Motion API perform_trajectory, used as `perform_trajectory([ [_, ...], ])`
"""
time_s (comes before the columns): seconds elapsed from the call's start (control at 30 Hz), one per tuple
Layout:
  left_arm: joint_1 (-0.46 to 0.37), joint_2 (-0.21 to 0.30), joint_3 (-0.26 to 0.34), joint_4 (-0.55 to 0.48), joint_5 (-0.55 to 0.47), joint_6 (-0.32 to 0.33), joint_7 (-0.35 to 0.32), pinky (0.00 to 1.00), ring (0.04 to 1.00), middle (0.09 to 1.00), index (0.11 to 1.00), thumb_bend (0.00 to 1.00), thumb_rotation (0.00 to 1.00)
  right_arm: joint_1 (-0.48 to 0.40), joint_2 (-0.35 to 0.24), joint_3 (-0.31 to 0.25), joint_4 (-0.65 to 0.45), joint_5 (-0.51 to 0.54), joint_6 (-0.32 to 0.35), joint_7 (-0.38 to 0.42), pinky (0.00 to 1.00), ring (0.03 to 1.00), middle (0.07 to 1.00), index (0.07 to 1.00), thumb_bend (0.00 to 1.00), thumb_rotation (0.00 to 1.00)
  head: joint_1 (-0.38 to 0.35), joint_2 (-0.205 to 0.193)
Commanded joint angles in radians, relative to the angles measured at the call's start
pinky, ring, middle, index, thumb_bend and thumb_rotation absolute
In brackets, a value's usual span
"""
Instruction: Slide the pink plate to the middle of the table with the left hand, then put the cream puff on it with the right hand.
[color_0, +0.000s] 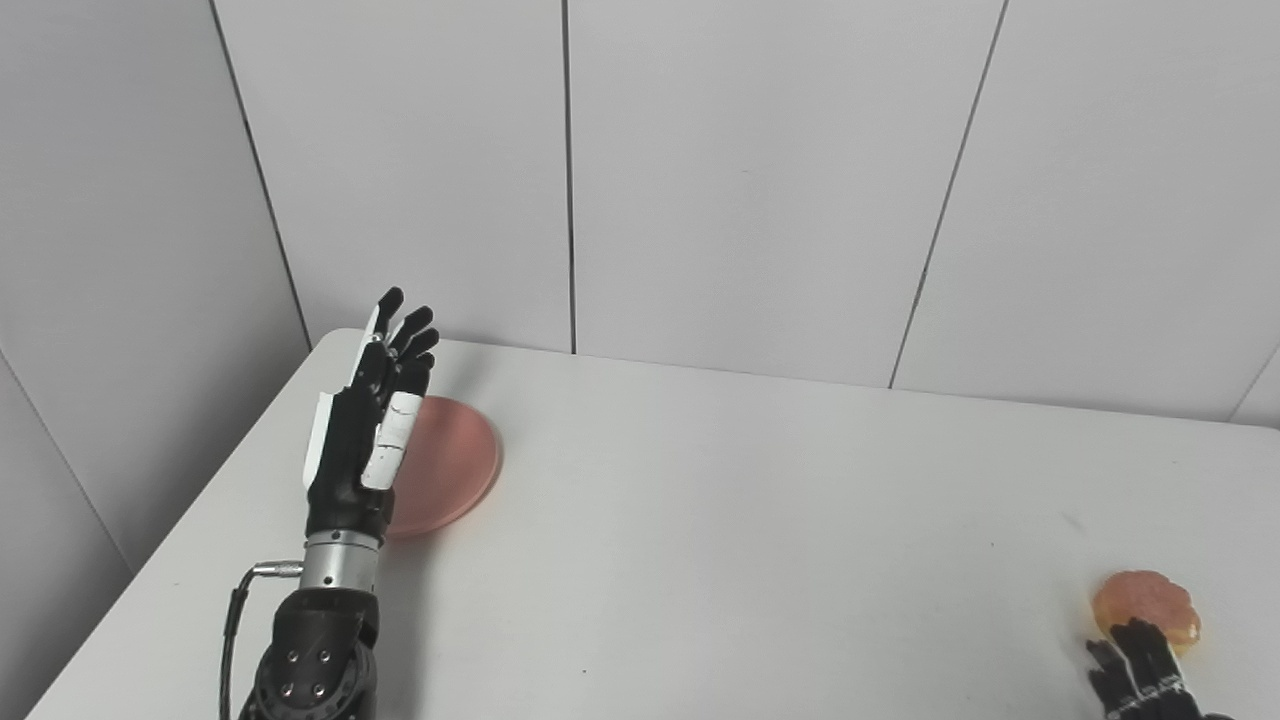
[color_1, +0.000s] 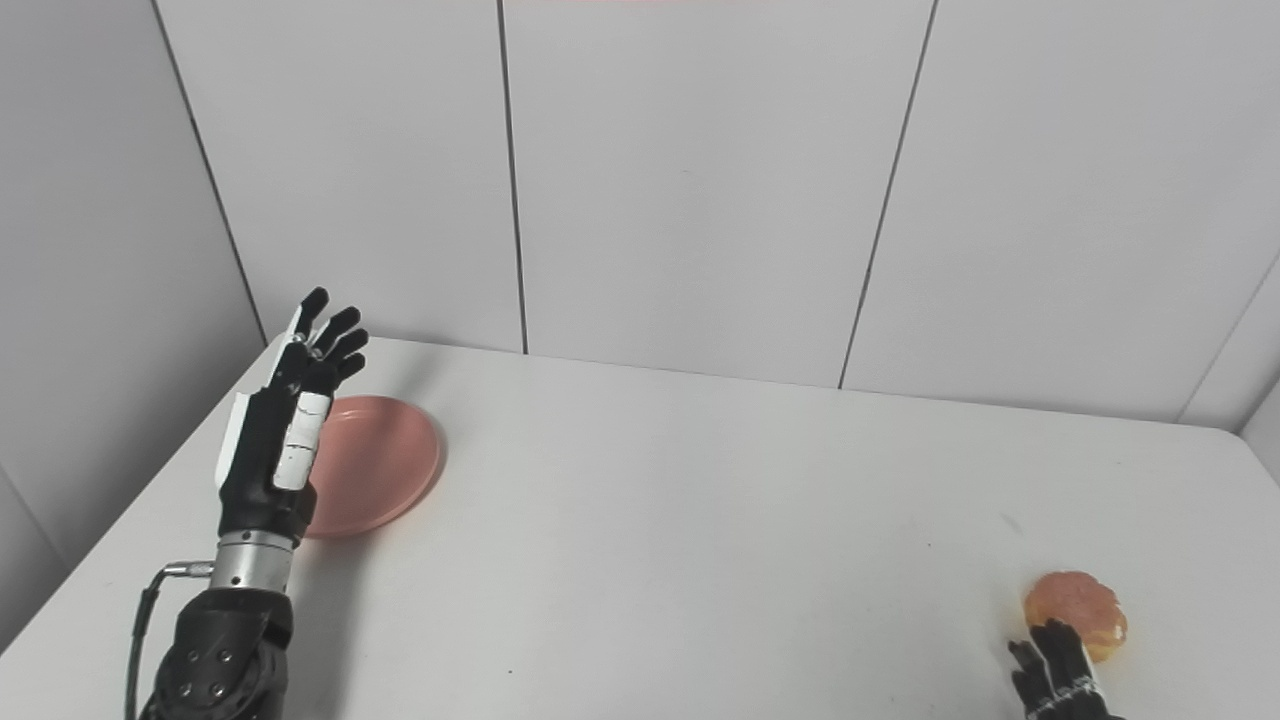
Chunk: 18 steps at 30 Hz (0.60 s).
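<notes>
A pink plate (color_0: 455, 462) lies flat near the table's far left corner. My left hand (color_0: 368, 425) stands upright at the plate's left side, fingers straight and apart, holding nothing; it covers the plate's left part. Whether it touches the plate I cannot tell. A golden cream puff (color_0: 1147, 603) sits near the front right of the table. Only the fingertips of my right hand (color_0: 1138, 672) show at the bottom edge, just in front of the puff, spread and not around it.
The white table (color_0: 760, 520) runs back to grey wall panels. Its left edge falls away close beside the left arm, and a black cable loops by the left wrist (color_0: 240, 610).
</notes>
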Motion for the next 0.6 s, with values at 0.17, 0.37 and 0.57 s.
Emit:
perform_trajectory([
  [0.17,-0.083,0.122,0.045,0.121,0.087,-0.145,0.022,0.89,0.886,0.898,0.947,0.88,0.93,-0.039,0.003,0.006,0.169,-0.021,0.031,-0.018,1.0,0.944,0.947,0.935,0.67,1.0,-0.002,0.002],
  [0.37,-0.133,0.187,0.064,0.243,0.147,-0.168,0.053,0.87,0.873,0.875,0.92,0.94,0.93,-0.039,0.005,0.008,0.173,-0.019,0.026,-0.013,1.0,0.953,0.952,0.942,0.68,1.0,-0.008,0.002],
  [0.57,-0.178,0.246,0.063,0.352,0.182,-0.19,0.066,0.82,0.866,0.882,0.925,0.96,0.94,-0.037,0.006,0.009,0.168,-0.018,0.027,-0.014,1.0,0.95,0.952,0.943,0.73,0.98,-0.008,0.005],
])
